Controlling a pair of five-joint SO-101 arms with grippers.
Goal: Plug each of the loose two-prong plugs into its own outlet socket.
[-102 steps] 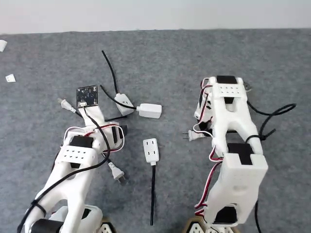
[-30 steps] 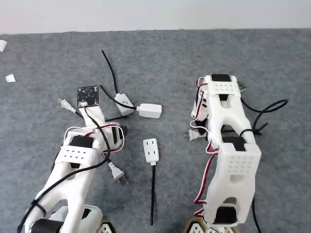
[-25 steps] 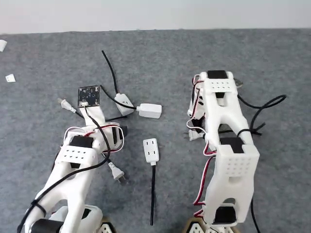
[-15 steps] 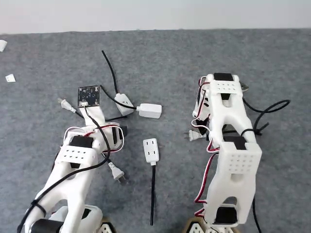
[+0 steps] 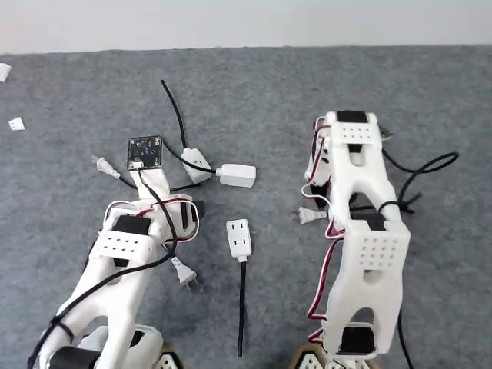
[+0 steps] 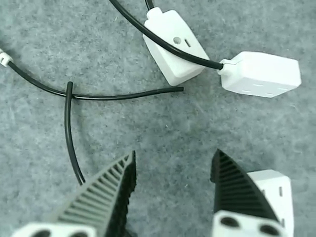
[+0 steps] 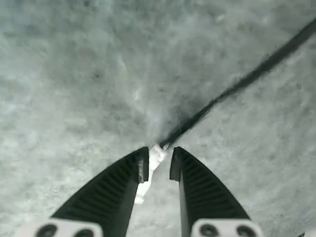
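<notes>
Right gripper (image 7: 159,159): fingers are partly open around the white plug (image 7: 156,154), down on the desk (image 7: 74,74).
Left gripper (image 6: 175,157): fingers are hanging partly open over the desk, gripping nothing, near three outlet sockets (image 6: 260,74).

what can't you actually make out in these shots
- Right wrist view: the plug at the right gripper is blurred; its prongs cannot be made out.
- High view: the right arm covers part of that plug.
- Left wrist view: a socket is partly behind the left gripper and cut off by the edge.
</notes>
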